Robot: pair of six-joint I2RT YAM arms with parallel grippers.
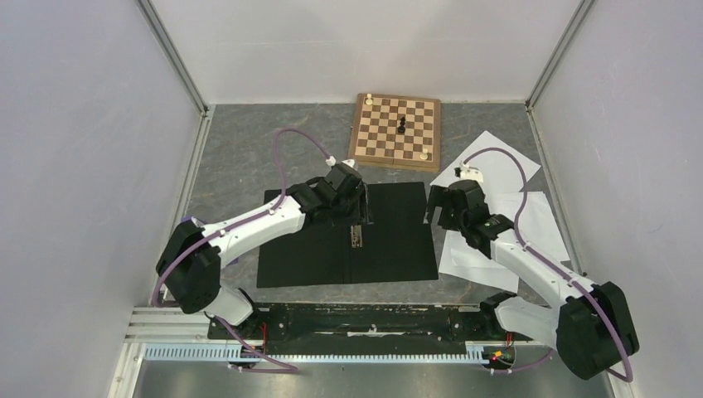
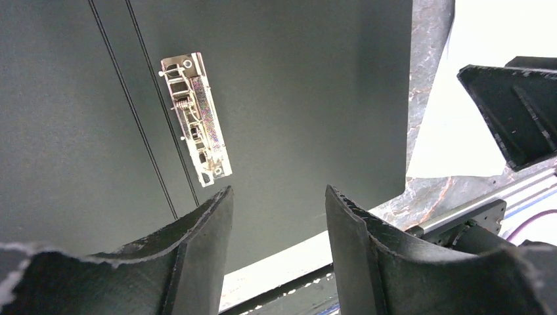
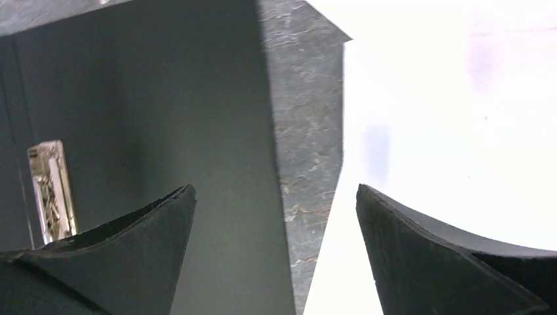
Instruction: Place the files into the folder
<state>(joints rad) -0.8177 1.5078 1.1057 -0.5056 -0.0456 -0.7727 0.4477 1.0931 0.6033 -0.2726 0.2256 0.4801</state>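
Observation:
The folder (image 1: 398,240) lies open and flat at the table's middle, black inside up, with its metal spine clip (image 1: 357,236) at the centre. Several white files (image 1: 539,220) lie overlapping on the table to the folder's right. My left gripper (image 1: 356,199) hovers over the folder's far middle, open and empty; its view shows the clip (image 2: 196,128) and the black folder (image 2: 302,98). My right gripper (image 1: 439,211) hovers over the folder's right edge, open and empty, with the folder (image 3: 164,98) to its left and the files (image 3: 446,131) to its right.
A wooden chessboard (image 1: 395,130) with a few pieces lies at the back, just beyond the folder. Grey walls close in both sides. A metal rail (image 1: 332,352) runs along the near edge by the arm bases.

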